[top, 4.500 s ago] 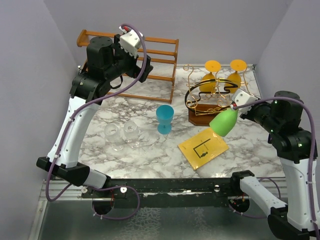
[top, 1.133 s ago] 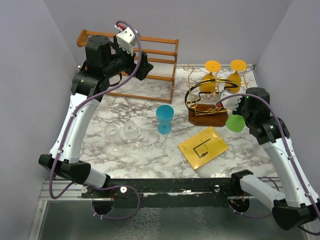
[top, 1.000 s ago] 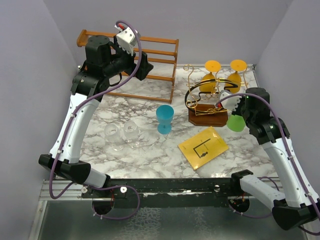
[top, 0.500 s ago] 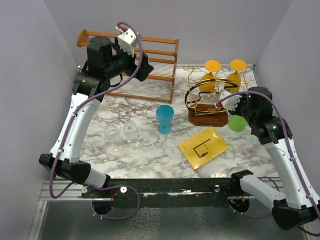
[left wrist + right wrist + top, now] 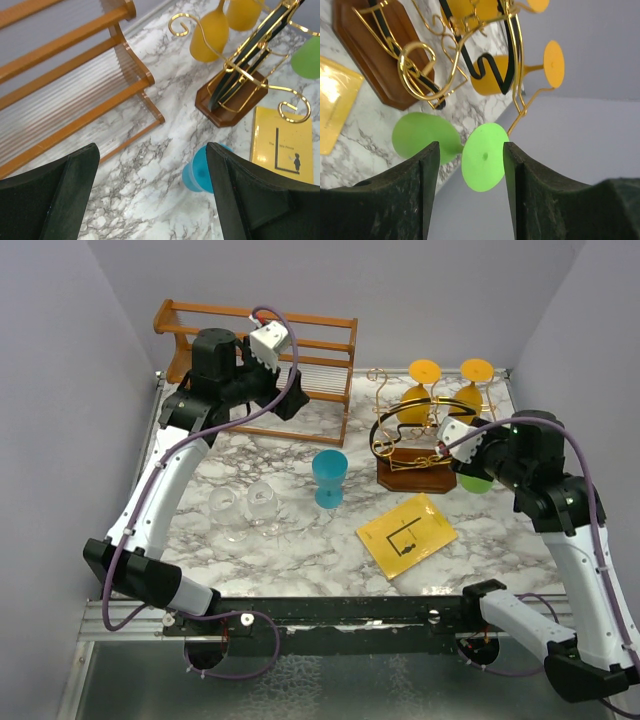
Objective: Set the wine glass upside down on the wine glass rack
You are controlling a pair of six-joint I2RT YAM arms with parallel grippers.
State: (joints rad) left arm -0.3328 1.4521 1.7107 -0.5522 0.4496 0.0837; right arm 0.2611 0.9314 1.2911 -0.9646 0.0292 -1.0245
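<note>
Seemingly hanging: the green wine glass at the right side of the rack

Right wrist view, with the left wrist view for the idle arm. The wine glass [image 5: 422,137] is sitting upside down at the right-hand side of the rack [image 5: 375,45]. Its bowl is pointing toward the table [image 5: 365,145] just beside the brown base. Its round foot is lying against the tip of a gold hook, parallel to the orange glasses [image 5: 490,75] that are hanging nearby. Whether the hook is fully carrying the foot is not showing clearly.

The right gripper [image 5: 470,150] is framing the glass with its jaws standing apart on either side. The thin stem is running between them untouched, so nothing is being pinched, though the foot's rim is coming very close to one finger. The left gripper [image 5: 150,147] is hovering near the wooden shelf [image 5: 142,77], its jaws spread wide with nothing between them.

Handling note, offered as a judgement: the glass is looking light, rigid and smooth, hence slippery under hard pads and liable to swing on its hook if nudged. The stem is appearing to be the weakest part. It is also looking like the sensible place to take hold, just under the foot, where narrow jaws are fitting between the wires. The wide bowl and flat foot are offering poorer purchase. Any finger drawing back is risking a brush against the foot.
</note>
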